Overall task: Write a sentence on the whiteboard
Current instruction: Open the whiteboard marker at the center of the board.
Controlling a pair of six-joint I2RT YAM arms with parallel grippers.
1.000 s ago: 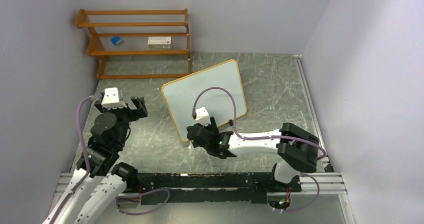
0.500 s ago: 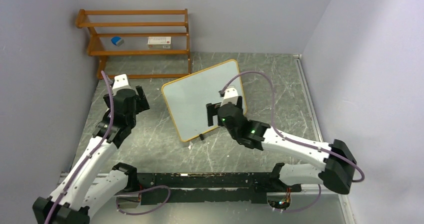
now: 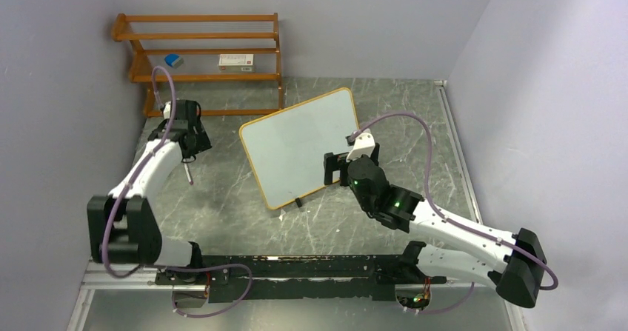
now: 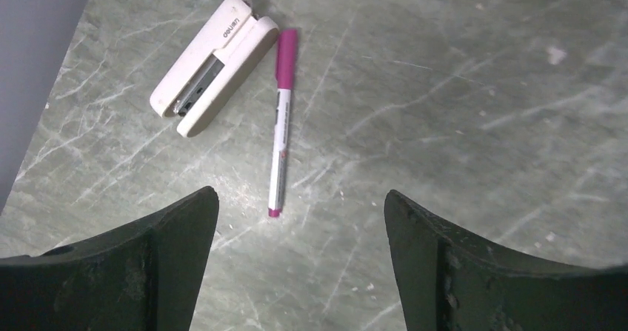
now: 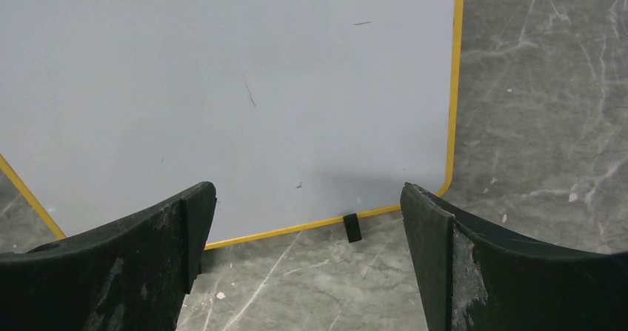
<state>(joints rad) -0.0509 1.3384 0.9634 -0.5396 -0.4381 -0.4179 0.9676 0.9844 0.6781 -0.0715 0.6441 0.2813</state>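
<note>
The whiteboard point(image 3: 304, 146) stands tilted on the floor mid-table, with a yellow-wood frame and a black foot point(image 5: 353, 228). Its face point(image 5: 222, 87) is blank apart from a few tiny marks; no sentence shows. My right gripper point(image 3: 348, 169) is open and empty in front of the board's lower right corner, apart from it point(image 5: 307, 212). A white marker with a magenta cap point(image 4: 281, 124) lies on the floor point(image 3: 187, 173). My left gripper point(image 3: 191, 147) hovers open and empty above it, the marker's tip just ahead of the fingers point(image 4: 300, 220).
A white stapler point(image 4: 215, 64) lies right beside the marker's cap. A wooden shelf rack point(image 3: 200, 57) stands at the back left, holding a blue object point(image 3: 173, 60) and a small box point(image 3: 236, 62). Grey walls close in left, back and right.
My left arm has lowered its gripper and turned down over the marker. My right arm has swung from the board's lower front to its lower right corner.
</note>
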